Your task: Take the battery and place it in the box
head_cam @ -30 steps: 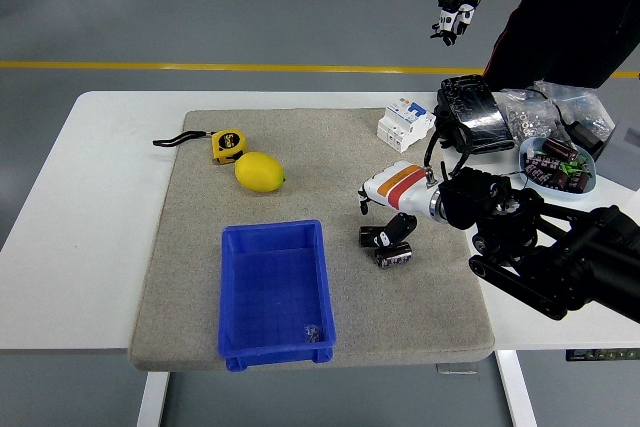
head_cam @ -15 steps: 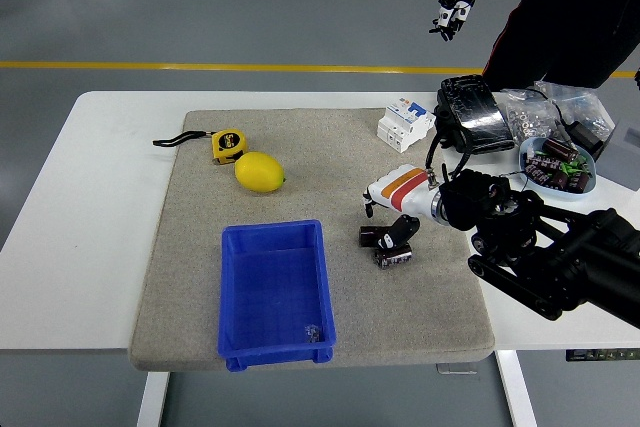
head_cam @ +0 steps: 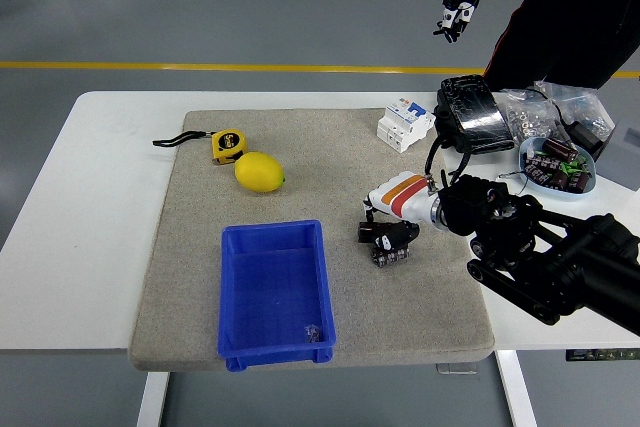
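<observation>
right hand (head_cam: 392,219) dropped lower over the last second, white palm shell tilted further down toward the mat (head_cam: 200,277). fingers (head_cam: 398,234) now curled down onto the batteries (head_cam: 388,244); earlier they sat above with both cylinders clearly visible, now the upper one is mostly covered. can't tell if grip is closed. person's gloved hand (head_cam: 457,9) at the far side shifted slightly up and right

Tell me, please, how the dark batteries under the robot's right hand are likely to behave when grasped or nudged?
The batteries look like short cylinders lying on their sides, so they may roll if nudged. The grey mat looks textured, which probably limits that. Being small, one could slip from the right hand.
</observation>
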`<state>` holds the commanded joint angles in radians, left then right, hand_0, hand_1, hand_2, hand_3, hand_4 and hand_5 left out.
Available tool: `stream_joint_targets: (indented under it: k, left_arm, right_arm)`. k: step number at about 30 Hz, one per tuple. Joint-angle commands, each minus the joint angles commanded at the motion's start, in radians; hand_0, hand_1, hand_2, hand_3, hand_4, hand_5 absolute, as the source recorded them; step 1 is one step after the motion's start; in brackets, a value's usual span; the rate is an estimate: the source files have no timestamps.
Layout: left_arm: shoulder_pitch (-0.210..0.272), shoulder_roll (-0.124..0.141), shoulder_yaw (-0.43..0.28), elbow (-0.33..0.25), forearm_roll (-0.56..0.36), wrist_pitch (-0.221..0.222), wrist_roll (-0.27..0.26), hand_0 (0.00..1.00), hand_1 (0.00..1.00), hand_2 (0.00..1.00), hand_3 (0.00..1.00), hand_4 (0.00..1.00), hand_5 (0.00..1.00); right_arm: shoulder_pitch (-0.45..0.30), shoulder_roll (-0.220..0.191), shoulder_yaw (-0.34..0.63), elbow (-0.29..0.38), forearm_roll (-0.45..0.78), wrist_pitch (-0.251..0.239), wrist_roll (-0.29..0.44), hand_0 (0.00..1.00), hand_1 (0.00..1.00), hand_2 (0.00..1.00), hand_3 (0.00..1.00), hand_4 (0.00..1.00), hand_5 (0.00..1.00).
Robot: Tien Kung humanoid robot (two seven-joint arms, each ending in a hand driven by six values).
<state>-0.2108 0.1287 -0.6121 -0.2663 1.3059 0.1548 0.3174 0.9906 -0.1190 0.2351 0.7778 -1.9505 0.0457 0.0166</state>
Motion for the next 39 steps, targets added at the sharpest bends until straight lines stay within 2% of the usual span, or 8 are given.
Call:
stream_joint_targets:
  k: [10, 16, 30, 31, 39]
  left_arm:
    - [-0.004, 0.002, 0.004, 0.000, -0.002, 0.002, -0.002, 0.647, 0.636, 0.644, 0.578, 0.626, 0.571]
    - [-0.008, 0.000, 0.011, 0.000, -0.014, 0.006, -0.005, 0.647, 0.636, 0.644, 0.579, 0.626, 0.571]
    - [-0.012, -0.001, 0.016, 0.000, -0.022, 0.006, -0.006, 0.647, 0.637, 0.645, 0.579, 0.627, 0.570]
    - [-0.012, -0.001, 0.016, 0.000, -0.023, 0.007, -0.006, 0.647, 0.636, 0.646, 0.580, 0.627, 0.571]
    - [-0.013, -0.001, 0.020, 0.000, -0.029, 0.007, -0.006, 0.647, 0.637, 0.645, 0.579, 0.627, 0.571]
  right_arm:
    - [0.012, 0.002, -0.019, -0.014, 0.026, -0.034, -0.017, 0.545, 0.620, 0.718, 0.620, 0.840, 0.390]
    - [0.009, 0.003, 0.003, -0.019, -0.007, 0.000, -0.002, 0.545, 0.619, 0.718, 0.621, 0.839, 0.387]
    - [0.011, 0.017, 0.021, -0.025, -0.032, 0.021, 0.008, 0.546, 0.618, 0.716, 0.618, 0.837, 0.386]
    - [0.011, 0.018, 0.023, -0.027, -0.034, 0.023, 0.009, 0.512, 0.603, 0.696, 0.597, 0.833, 0.386]
    - [0.010, 0.022, 0.027, -0.021, -0.028, 0.036, 0.010, 0.502, 0.597, 0.677, 0.594, 0.833, 0.383]
